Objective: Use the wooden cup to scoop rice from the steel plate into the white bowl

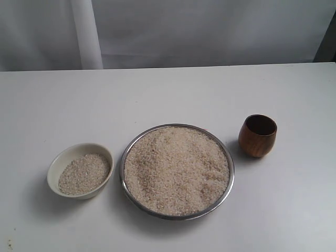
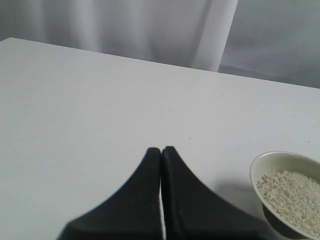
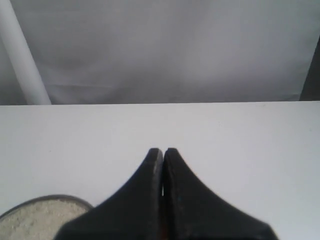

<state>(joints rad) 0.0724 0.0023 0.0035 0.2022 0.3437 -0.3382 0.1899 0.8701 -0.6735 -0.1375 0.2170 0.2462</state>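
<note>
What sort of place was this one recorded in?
Likely a staged lab tabletop rather than a kitchen: a plain white table, a white curtain behind it, and only a bowl, plate and cup set out in a row.

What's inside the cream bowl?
The small round cream-white ceramic bowl holds pale beige rice grains, well below its rim. The grains cover its floor, so nothing beneath shows.

Shiny bright metal on the plate (image 1: 178, 125), dry, fine-grained matt rice (image 1: 176, 170), smooth glazed cream ceramic on the bowl (image 1: 79, 147), glossy reddish-brown wood with streaky grain on the cup (image 1: 257, 140), a smooth matt white bench (image 1: 157, 94), and soft pale cloth (image 1: 210, 31).
</note>
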